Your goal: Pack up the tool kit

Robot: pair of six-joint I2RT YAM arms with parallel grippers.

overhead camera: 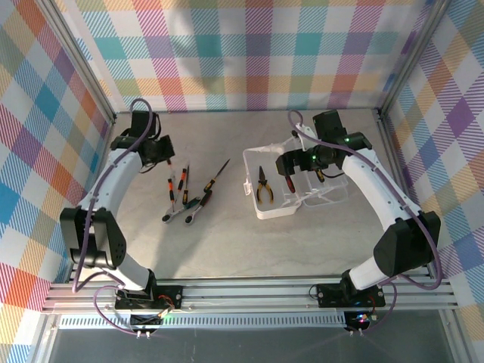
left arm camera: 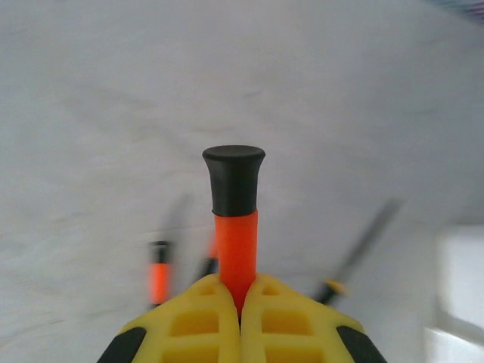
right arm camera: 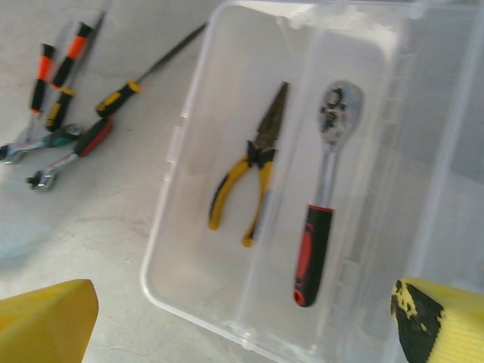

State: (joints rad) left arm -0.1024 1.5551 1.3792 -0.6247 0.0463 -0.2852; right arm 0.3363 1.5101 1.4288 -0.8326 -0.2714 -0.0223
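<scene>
Currently your left gripper (left arm camera: 240,306) pinches the orange screwdriver (left arm camera: 236,227) tight; your right gripper (right arm camera: 238,302) gapes wide, empty, above the case (right arm camera: 168,189).

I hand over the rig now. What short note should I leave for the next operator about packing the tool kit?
Left gripper: shut on an orange-handled screwdriver, over the table to the left of the case.
Right gripper: open and empty, above the clear case.
Done: yellow pliers and red-handled ratchet lie in the case.
Left: bring over the held screwdriver, then the other screwdrivers and two small ratchets from the table, then close the case.
</scene>
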